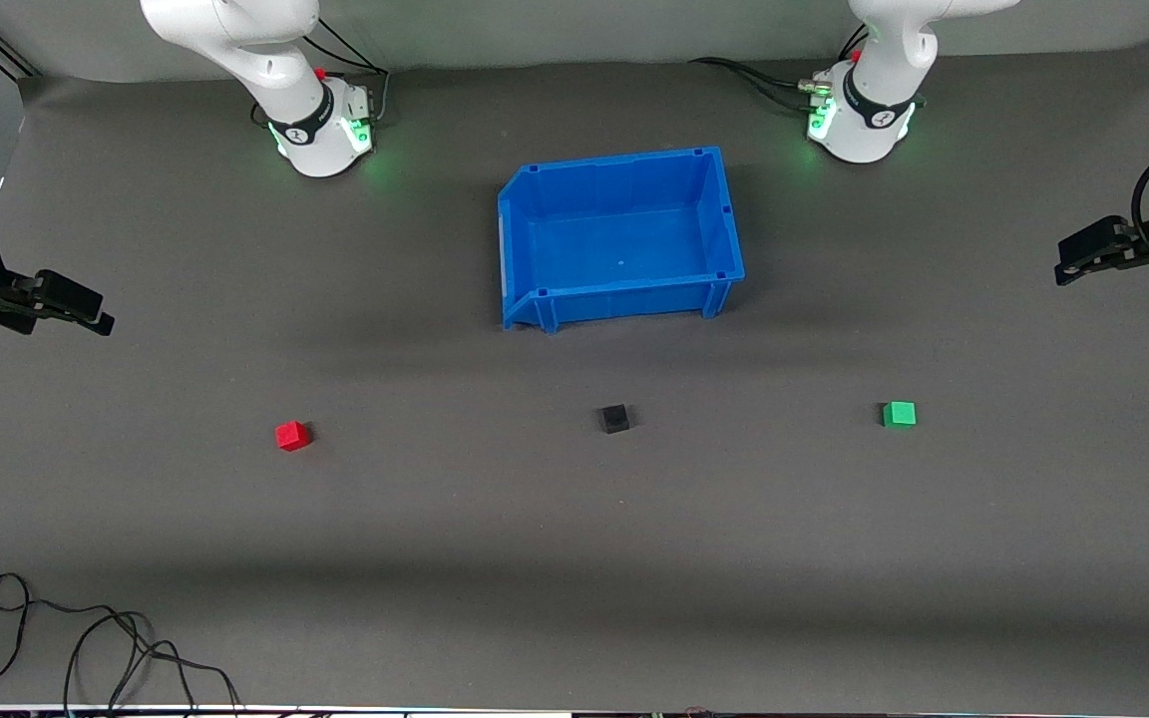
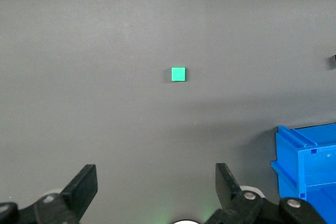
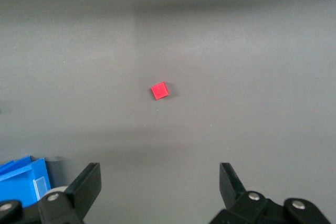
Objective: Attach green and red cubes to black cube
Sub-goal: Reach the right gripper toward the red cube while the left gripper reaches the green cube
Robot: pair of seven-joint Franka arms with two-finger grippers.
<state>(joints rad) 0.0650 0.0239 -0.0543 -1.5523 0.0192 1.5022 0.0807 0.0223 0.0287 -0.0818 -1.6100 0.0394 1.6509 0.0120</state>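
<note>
The black cube lies on the grey mat, nearer the front camera than the blue bin. The red cube lies toward the right arm's end; it also shows in the right wrist view. The green cube lies toward the left arm's end; it also shows in the left wrist view. My left gripper hangs open and empty in the air at its end of the table. My right gripper hangs open and empty at its end.
A blue bin stands empty mid-table between the two arm bases; its corner shows in both wrist views. A black cable lies near the front edge at the right arm's end.
</note>
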